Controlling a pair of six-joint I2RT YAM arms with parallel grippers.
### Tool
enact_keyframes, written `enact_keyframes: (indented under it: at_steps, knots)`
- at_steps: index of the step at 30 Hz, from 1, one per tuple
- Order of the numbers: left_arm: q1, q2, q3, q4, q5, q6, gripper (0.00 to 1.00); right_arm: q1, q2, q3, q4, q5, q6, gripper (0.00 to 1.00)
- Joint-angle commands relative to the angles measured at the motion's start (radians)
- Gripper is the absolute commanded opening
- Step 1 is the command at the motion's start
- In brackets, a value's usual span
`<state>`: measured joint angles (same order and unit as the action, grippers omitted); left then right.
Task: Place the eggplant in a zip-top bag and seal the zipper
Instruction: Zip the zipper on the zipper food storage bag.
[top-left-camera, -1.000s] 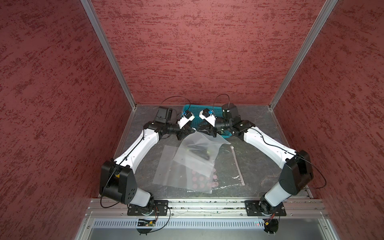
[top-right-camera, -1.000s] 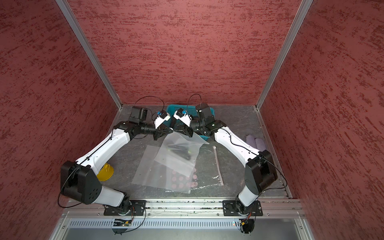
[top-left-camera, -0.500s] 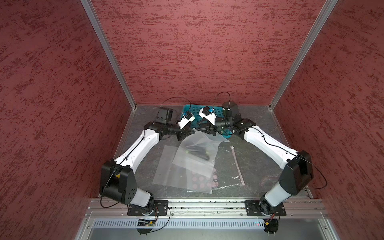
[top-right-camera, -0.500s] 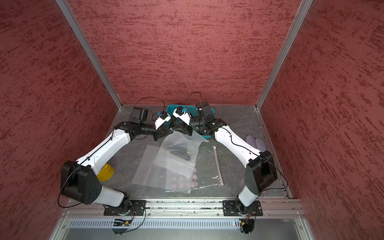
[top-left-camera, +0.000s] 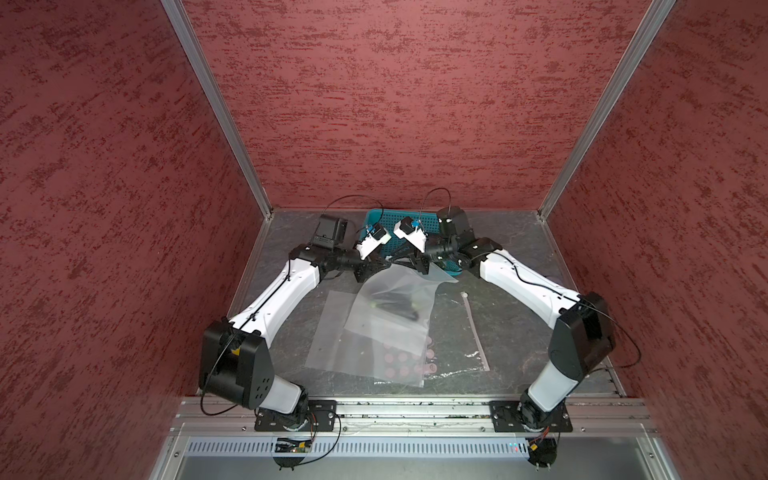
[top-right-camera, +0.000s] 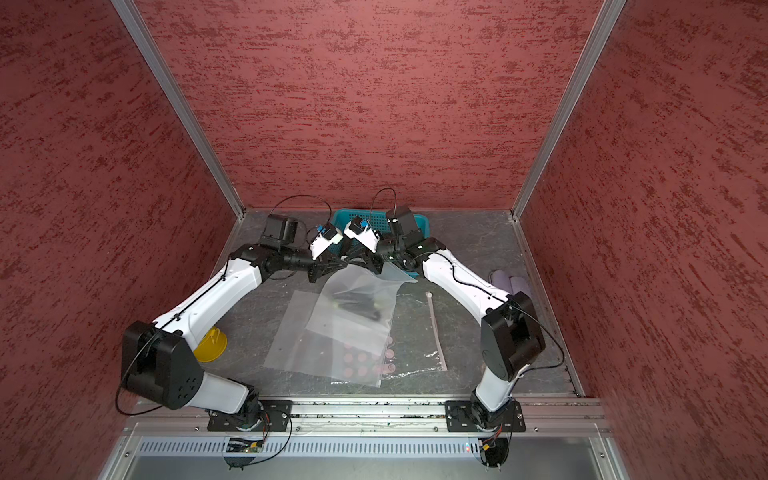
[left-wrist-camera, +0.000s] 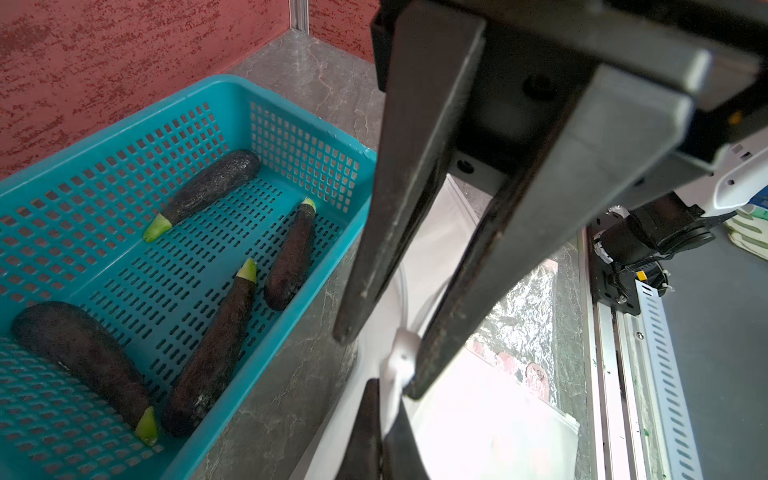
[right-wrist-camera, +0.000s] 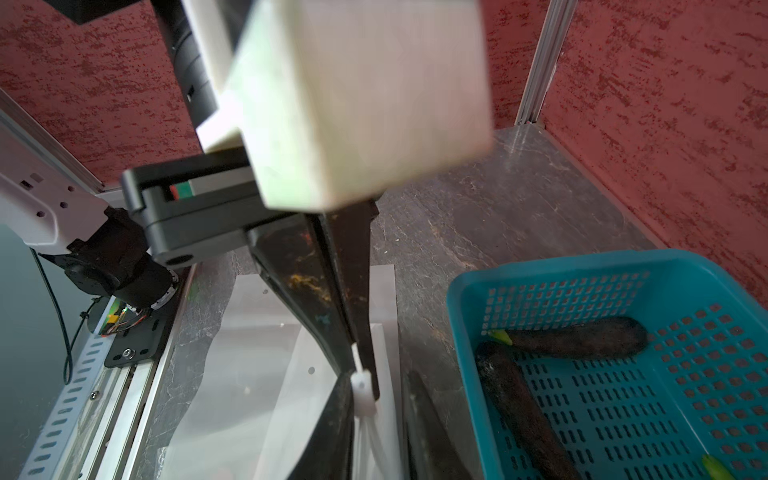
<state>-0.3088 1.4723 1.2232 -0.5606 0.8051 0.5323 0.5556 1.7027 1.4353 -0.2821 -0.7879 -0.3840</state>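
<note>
A clear zip-top bag (top-left-camera: 386, 328) (top-right-camera: 349, 332) lies mid-table with two dark eggplants (top-left-camera: 395, 305) (top-right-camera: 357, 305) inside it. Its far zipper edge is lifted off the table. My left gripper (top-left-camera: 385, 266) (left-wrist-camera: 385, 395) is shut on that edge, right beside the white slider (left-wrist-camera: 401, 357) (right-wrist-camera: 363, 392). My right gripper (top-left-camera: 400, 261) (right-wrist-camera: 378, 399) meets it tip to tip. Its jaws stand a little apart on either side of the slider, and one finger touches it.
A teal basket (top-left-camera: 382, 216) (left-wrist-camera: 291, 108) (right-wrist-camera: 540, 266) with several loose eggplants stands just behind both grippers. A second flat bag lies under the first, near pink discs (top-left-camera: 399, 357). A white strip (top-left-camera: 473, 328), a yellow funnel (top-right-camera: 212, 345) and lilac cylinders (top-right-camera: 511, 284) lie around.
My right gripper has stayed at the left gripper's tips and narrowed its jaws around the slider. The left gripper has kept its hold on the bag's edge.
</note>
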Motion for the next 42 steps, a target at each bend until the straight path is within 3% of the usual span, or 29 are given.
enact_keyframes:
  at_steps: [1, 11, 13, 18, 27, 34, 42]
  knots:
    - [-0.004, -0.018, -0.014, 0.014, -0.005, 0.012, 0.0, 0.006, 0.002, 0.03, -0.006, -0.023, 0.004, 0.16]
    - [0.003, -0.018, -0.03, 0.038, -0.016, -0.009, 0.01, 0.006, 0.004, 0.029, -0.015, -0.025, 0.001, 0.08]
    - [0.01, -0.021, -0.031, 0.041, -0.011, -0.02, 0.23, 0.006, 0.003, 0.029, -0.015, -0.021, 0.004, 0.08]
    - [0.03, -0.043, -0.042, 0.08, 0.041, -0.051, 0.28, 0.006, 0.01, 0.027, -0.016, -0.013, 0.001, 0.08]
    - [0.039, -0.056, -0.044, 0.109, 0.09, -0.058, 0.26, 0.006, 0.026, 0.027, -0.025, -0.001, 0.002, 0.07]
    - [0.04, -0.042, -0.035, 0.08, 0.101, -0.031, 0.05, 0.006, 0.036, 0.027, -0.025, 0.009, 0.004, 0.07]
    - [0.045, -0.035, -0.028, 0.07, 0.099, -0.02, 0.0, 0.006, 0.04, 0.027, -0.028, 0.012, 0.002, 0.07]
